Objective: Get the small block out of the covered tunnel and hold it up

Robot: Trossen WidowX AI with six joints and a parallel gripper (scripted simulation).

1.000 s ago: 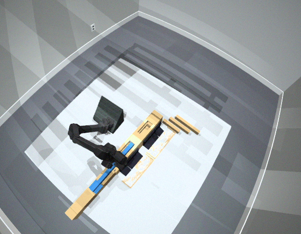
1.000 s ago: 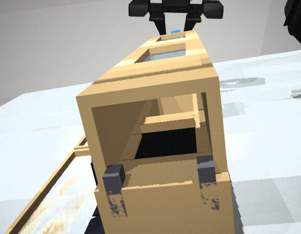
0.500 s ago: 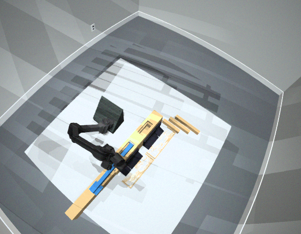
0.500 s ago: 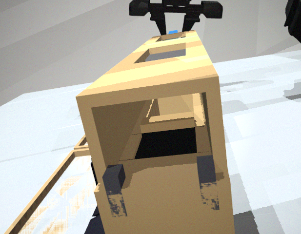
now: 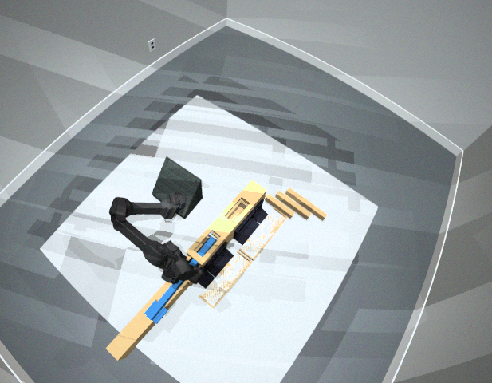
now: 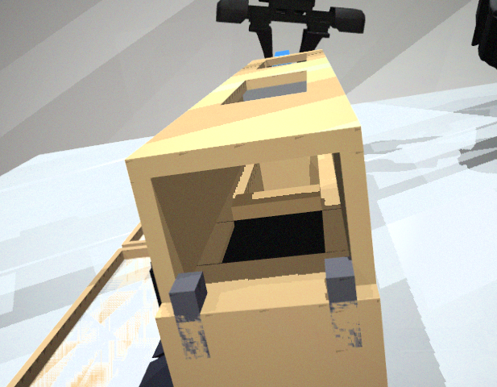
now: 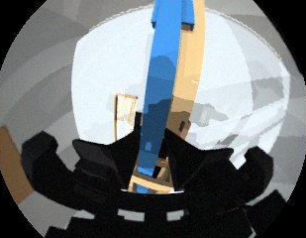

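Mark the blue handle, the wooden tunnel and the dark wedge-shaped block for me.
Blue handle (image 5: pixel 167 295) (image 7: pixel 161 64): top and wrist, its shaft.
Wooden tunnel (image 5: pixel 223 226) (image 6: pixel 256 120): top and exterior, its roof.
Dark wedge-shaped block (image 5: pixel 175 177): top, its sloping face.

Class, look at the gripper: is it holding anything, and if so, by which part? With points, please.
The gripper (image 5: pixel 192 277) (image 6: pixel 285 56) (image 7: pixel 153 130) holds the blue handle (image 5: pixel 168 293) (image 6: pixel 282 53) (image 7: pixel 163 55) by its long bar, between its wide outer end and the tunnel (image 5: pixel 227 224) (image 6: pixel 248 147).
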